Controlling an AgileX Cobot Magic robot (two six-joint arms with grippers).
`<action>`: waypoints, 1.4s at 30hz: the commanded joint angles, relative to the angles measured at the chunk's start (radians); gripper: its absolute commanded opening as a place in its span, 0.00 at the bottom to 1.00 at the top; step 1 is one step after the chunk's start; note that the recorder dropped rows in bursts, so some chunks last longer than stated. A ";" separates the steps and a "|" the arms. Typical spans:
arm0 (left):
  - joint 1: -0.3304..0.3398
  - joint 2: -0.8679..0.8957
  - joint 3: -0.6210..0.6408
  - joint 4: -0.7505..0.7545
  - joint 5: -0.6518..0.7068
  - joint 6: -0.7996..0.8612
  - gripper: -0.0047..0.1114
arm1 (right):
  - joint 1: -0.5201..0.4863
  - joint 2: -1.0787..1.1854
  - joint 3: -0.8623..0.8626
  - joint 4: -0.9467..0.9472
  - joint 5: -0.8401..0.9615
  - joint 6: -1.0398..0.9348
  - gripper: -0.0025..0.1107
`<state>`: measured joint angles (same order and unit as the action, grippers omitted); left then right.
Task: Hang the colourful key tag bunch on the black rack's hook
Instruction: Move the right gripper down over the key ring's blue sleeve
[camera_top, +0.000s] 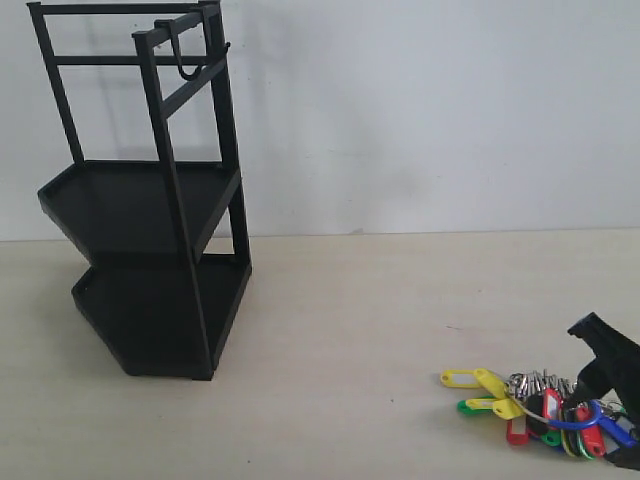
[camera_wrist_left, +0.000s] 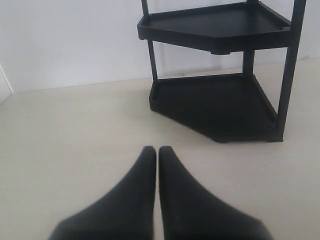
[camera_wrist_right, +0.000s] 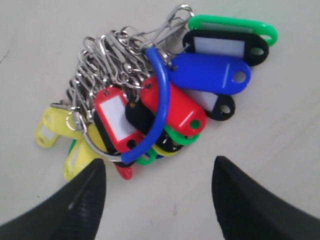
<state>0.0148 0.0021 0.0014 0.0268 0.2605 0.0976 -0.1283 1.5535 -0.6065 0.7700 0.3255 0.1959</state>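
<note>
The colourful key tag bunch (camera_wrist_right: 150, 100) is pictured flat on the pale table (camera_top: 350, 330), well apart from the black rack (camera_top: 150, 270) and its hook (camera_top: 190, 62). The right gripper (camera_wrist_right: 159, 170) is spread wide beside it, nothing grasped; the left gripper (camera_wrist_left: 157, 151) is pressed closed, empty.

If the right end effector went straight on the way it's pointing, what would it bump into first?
Most likely the colourful key tag bunch, lying on the table straight ahead of the open right end effector. Exact depth is hard to judge.
</note>
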 joint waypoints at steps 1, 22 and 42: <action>-0.001 -0.002 -0.001 -0.003 -0.007 -0.001 0.08 | -0.003 0.043 -0.005 0.001 -0.015 -0.011 0.55; -0.001 -0.002 -0.001 -0.003 -0.008 -0.001 0.08 | -0.003 0.062 -0.005 0.103 -0.100 -0.029 0.35; -0.001 -0.002 -0.001 -0.003 -0.008 -0.001 0.08 | -0.001 0.074 -0.034 0.137 -0.100 -0.031 0.35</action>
<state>0.0148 0.0021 0.0014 0.0268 0.2605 0.0976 -0.1283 1.6150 -0.6361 0.9066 0.2176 0.1729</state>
